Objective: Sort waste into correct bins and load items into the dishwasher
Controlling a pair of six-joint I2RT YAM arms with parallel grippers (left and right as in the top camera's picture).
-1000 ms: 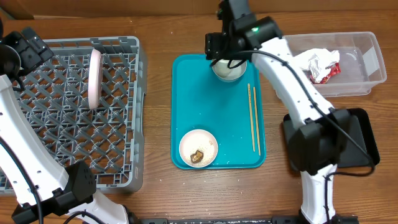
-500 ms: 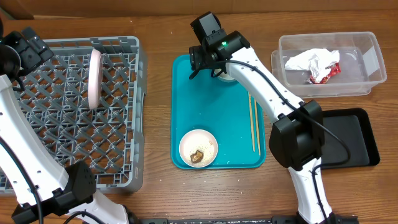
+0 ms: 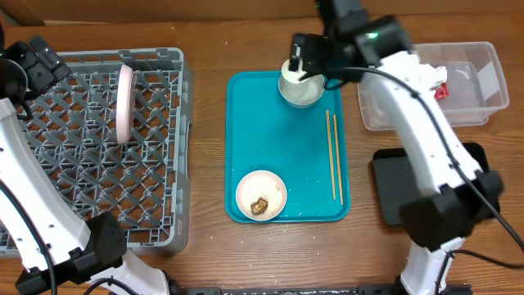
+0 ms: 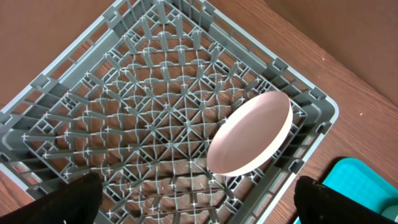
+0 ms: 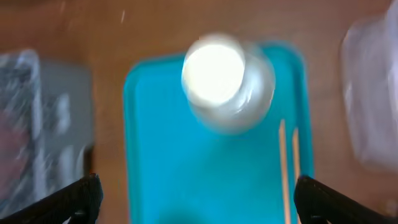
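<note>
rack [image 3: 74,176]: grey lattice | plate [image 3: 124,102]: pale pink | large tray [image 3: 278,147]: teal | chopsticks [image 3: 333,156]: light wood | shallow tray [image 3: 389,188]: black

- The dish rack [image 3: 155,188] fills the left side. A plate [image 3: 125,102] stands on edge in its far rows, and the peg rows near of it and to its right are free.
- A strip of bare table [image 3: 209,147] runs near to far between the rack and the teal tray [image 3: 278,139].
- The tray's middle is open between the far bowl [image 3: 300,92] and the near bowl [image 3: 261,195]. The chopsticks [image 3: 333,156] line its right side.
- The right gripper [image 3: 309,67] hangs spread wide over the far bowl, barring access from above.
- The right arm [image 3: 417,115] crosses over the clear tub [image 3: 479,94] and the black tray [image 3: 389,180].
</note>
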